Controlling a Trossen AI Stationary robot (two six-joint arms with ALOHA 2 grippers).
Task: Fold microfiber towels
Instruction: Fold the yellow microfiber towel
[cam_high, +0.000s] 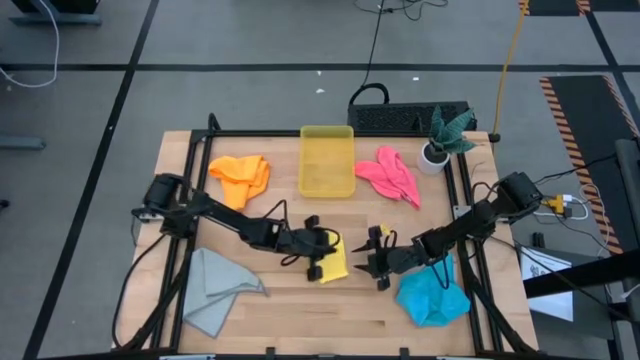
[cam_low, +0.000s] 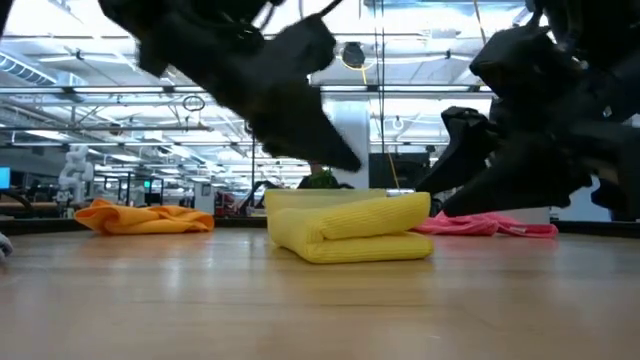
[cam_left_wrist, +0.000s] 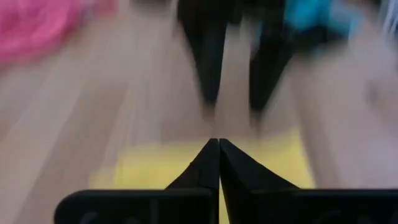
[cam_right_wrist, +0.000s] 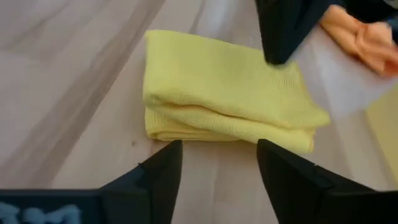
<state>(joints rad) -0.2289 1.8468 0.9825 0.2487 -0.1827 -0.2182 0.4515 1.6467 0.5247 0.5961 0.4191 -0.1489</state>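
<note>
A light grey microfiber towel (cam_high: 212, 288) is lying crumpled well to the left of the folded yellow microfiber towel (cam_high: 334, 260), near the wooden table (cam_high: 300, 315)'s front edge. Behind it, a rumpled orange microfiber towel (cam_high: 241, 177) is sitting left of the translucent yellow plastic bin (cam_high: 327, 161). The left gripper (cam_high: 318, 247) is hanging just over the yellow towel's left part, its fingers (cam_left_wrist: 211, 163) clenched together on nothing and partly screening the cloth from above. The yellow towel itself is resting flat at the table's middle, in front of the bin, folded into a thick pad with a rolled front edge. Just to its right, the right gripper (cam_high: 378, 262) is facing it with fingers (cam_right_wrist: 163, 168) spread apart, released and holding nothing, apart from the cloth. Behind that gripper, a loose pink microfiber towel (cam_high: 390, 175) is lying right of the bin, beside a green-leaved plant in a white pot (cam_high: 441, 140). A bunched bright blue microfiber towel (cam_high: 432, 295) is sitting right of the yellow towel, under the right arm.
</note>
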